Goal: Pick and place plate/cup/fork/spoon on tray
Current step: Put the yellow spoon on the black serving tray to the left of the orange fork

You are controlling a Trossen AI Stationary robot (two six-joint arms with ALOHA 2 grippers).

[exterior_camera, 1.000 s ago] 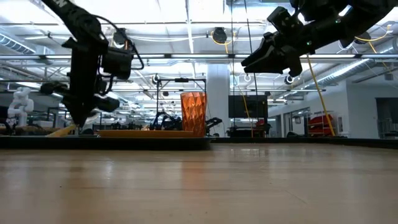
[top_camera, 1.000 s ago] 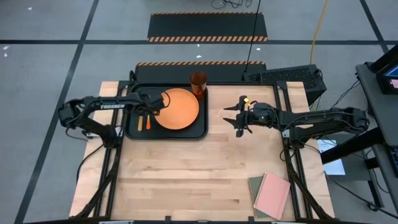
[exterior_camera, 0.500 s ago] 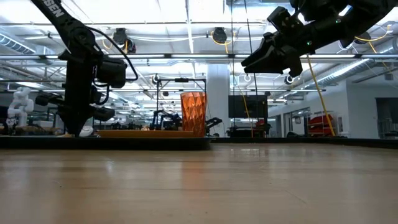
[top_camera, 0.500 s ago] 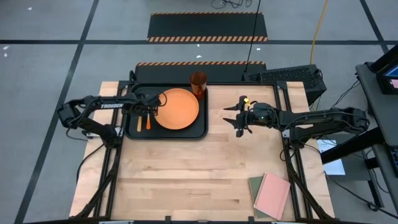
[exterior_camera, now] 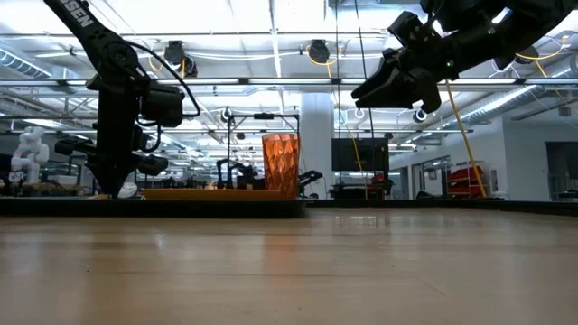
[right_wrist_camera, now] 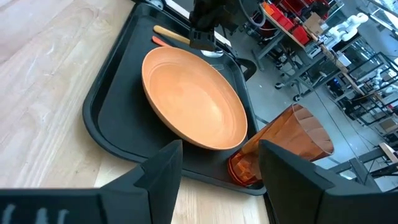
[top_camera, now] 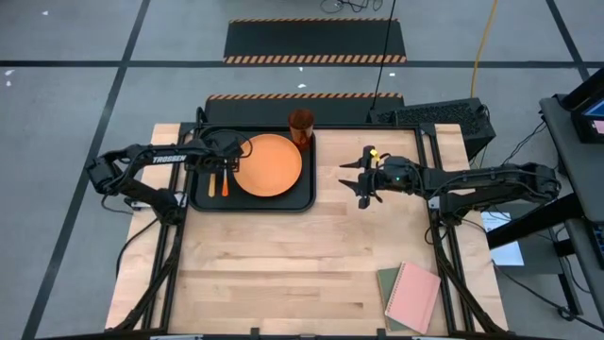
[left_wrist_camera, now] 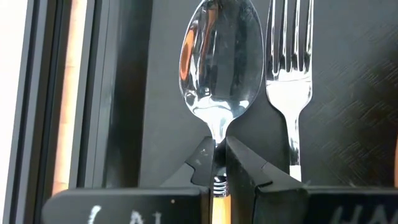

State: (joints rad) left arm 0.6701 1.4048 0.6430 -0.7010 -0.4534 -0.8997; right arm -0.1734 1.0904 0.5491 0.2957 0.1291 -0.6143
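Note:
The black tray point(top_camera: 200, 194) holds the orange plate point(top_camera: 269, 165) on its floor, and the orange-red cup point(top_camera: 301, 126) stands in its far right corner. The spoon point(top_camera: 211, 185) and the fork point(top_camera: 225, 185) lie side by side in the tray's left part, heads toward the far edge. My left gripper point(top_camera: 218, 167) stands over them, shut on the spoon point(left_wrist_camera: 221, 56), with the fork point(left_wrist_camera: 289, 56) beside it. My right gripper point(top_camera: 361, 180) hangs open and empty above the table, right of the tray, and also shows in the low view point(exterior_camera: 372, 90). My left gripper pinches the spoon's thin neck point(left_wrist_camera: 217, 134), just behind the silver bowl, between its two fingers. The fingers come from above, pointing down, and lie across the spoon. The spoon lies flat on the tray floor, its orange handle point(left_wrist_camera: 217, 202) running back between the fingers.
A pink notebook point(top_camera: 412, 297) on a green one lies at the table's near right corner. A black mat with orange-striped edges point(top_camera: 316, 42) lies on the floor beyond the table. Bare wood spreads between the tray and the notebooks.
My left gripper has gone a little toward the table's left edge and down into the tray with the spoon. The spoon's handle, which slanted above the tray a second ago, now lies down beside the fork. My right arm has kept still.

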